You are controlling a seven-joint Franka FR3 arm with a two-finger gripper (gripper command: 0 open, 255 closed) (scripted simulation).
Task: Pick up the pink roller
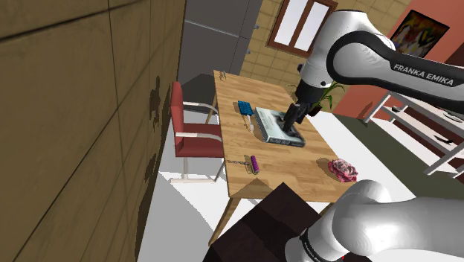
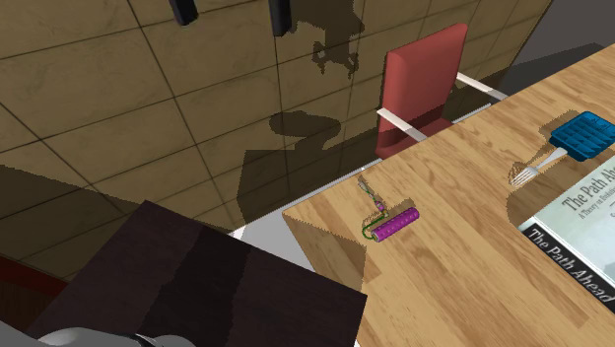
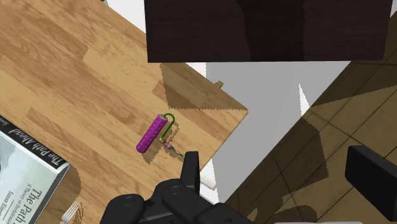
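The roller is a short purple-pink cylinder with a thin green wire handle. It lies on the wooden table near the corner closest to my stand, and appears again as the roller and the roller. My black gripper hangs well above the table, open and holding nothing. In the wrist view the gripper has its fingers wide apart, and the roller lies on the table far below, out beyond one finger. The two fingertips also show high above the table's corner.
A large book lies mid-table, with a blue brush and a fork beside it. A pink crumpled object sits near the table's other close corner. A red chair stands at the wall side. The dark stand meets the table's corner.
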